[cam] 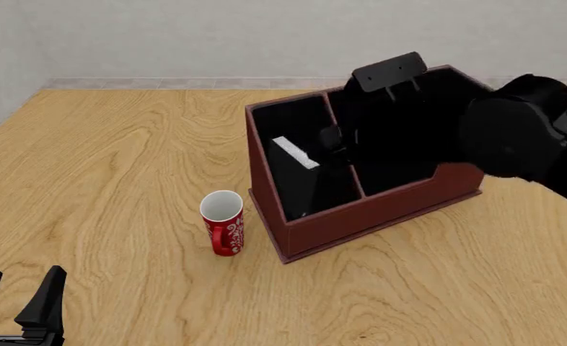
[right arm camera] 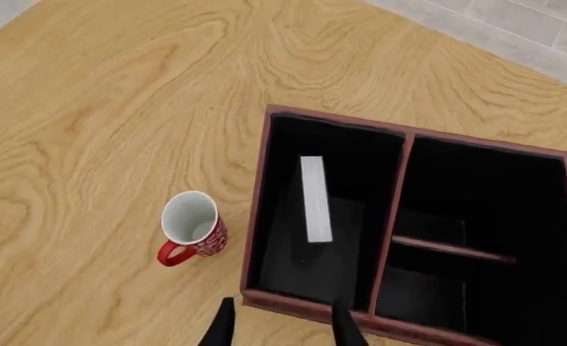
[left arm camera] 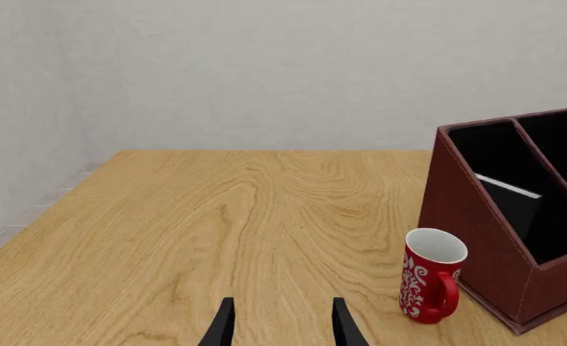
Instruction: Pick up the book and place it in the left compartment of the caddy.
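The reddish-brown caddy (cam: 380,216) stands at the table's middle right. The black book (cam: 301,162) with white page edges lies tilted inside its long left compartment (cam: 293,130). The book shows in the right wrist view (right arm camera: 314,200) and the left wrist view (left arm camera: 508,189) too. My right gripper (right arm camera: 281,324) is open and empty, hovering above the caddy (right arm camera: 264,187). My left gripper (cam: 19,295) is open and empty, low at the table's near left, well away from the caddy (left arm camera: 476,238).
A red cup (cam: 223,222) with white patterns stands upright on the wooden table just left of the caddy's front corner; it also shows in the left wrist view (left arm camera: 431,275) and the right wrist view (right arm camera: 191,228). The table's left edge (left arm camera: 33,216) meets a grey floor.
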Robot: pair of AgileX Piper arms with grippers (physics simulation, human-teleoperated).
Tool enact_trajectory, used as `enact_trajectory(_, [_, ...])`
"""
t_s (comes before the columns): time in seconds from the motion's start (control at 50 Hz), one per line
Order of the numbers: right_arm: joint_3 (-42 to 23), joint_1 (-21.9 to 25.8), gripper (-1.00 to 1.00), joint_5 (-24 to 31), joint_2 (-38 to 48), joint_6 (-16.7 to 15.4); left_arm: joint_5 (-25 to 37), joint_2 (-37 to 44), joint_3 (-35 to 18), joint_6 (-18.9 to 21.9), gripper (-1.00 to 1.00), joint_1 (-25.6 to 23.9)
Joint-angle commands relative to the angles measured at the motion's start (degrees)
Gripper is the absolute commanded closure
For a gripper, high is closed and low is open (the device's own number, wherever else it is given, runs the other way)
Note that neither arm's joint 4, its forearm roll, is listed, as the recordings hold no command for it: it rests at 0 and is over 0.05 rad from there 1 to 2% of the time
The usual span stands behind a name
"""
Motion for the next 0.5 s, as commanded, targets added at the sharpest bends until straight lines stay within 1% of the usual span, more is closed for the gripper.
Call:
enact_trajectory(0.02, [4.5, 1.4, -1.00, -0.7, -7.5, 1.5, 0.0, 0.0, 0.0, 0.0, -1.00, 0.0])
enact_trajectory(0.06, [5.7, 1.7, -1.00, -0.9, -9.0, 1.7, 0.0, 0.0, 0.0, 0.0, -1.00, 0.0])
enact_trajectory(0.1, [7.1, 2.3, -1.00, -1.2, -10.9, 3.0, 0.0, 0.0, 0.0, 0.0, -1.00, 0.0])
enact_trajectory(0.14, [8.5, 2.3, -1.00, -1.5, -12.3, 2.9, 0.0, 0.0, 0.0, 0.0, -1.00, 0.0])
enact_trajectory(0.18, [10.0, 3.0, -1.00, -1.9, -14.1, 4.2, 0.0, 0.0, 0.0, 0.0, -1.00, 0.0])
enact_trajectory(0.22, [11.5, 3.2, -1.00, -2.1, -15.6, 4.3, 0.0, 0.0, 0.0, 0.0, -1.00, 0.0])
enact_trajectory(0.24, [12.1, 3.6, -1.00, -2.3, -16.5, 5.4, 0.0, 0.0, 0.0, 0.0, -1.00, 0.0])
enact_trajectory(0.26, [12.5, 3.5, -1.00, -2.3, -17.0, 5.4, 0.0, 0.0, 0.0, 0.0, -1.00, 0.0])
enact_trajectory(0.28, [13.8, 4.0, -1.00, -2.5, -18.6, 6.1, 0.0, 0.0, 0.0, 0.0, -1.00, 0.0])
enact_trajectory(0.36, [15.7, 4.2, -1.00, -2.7, -20.8, 6.3, 0.0, 0.0, 0.0, 0.0, -1.00, 0.0])
enact_trajectory(0.38, [16.3, 4.2, -1.00, -2.8, -21.7, 7.0, 0.0, 0.0, 0.0, 0.0, -1.00, 0.0])
enact_trajectory(0.44, [17.3, 4.0, -1.00, -3.0, -22.7, 7.1, 0.0, 0.0, 0.0, 0.0, -1.00, 0.0])
enact_trajectory(0.46, [17.9, 4.1, -1.00, -3.3, -23.4, 8.0, 0.0, 0.0, 0.0, 0.0, -1.00, 0.0])
enact_trajectory(0.5, [19.3, 4.3, -1.00, -3.5, -24.5, 7.9, 0.0, 0.0, 0.0, 0.0, -1.00, 0.0])
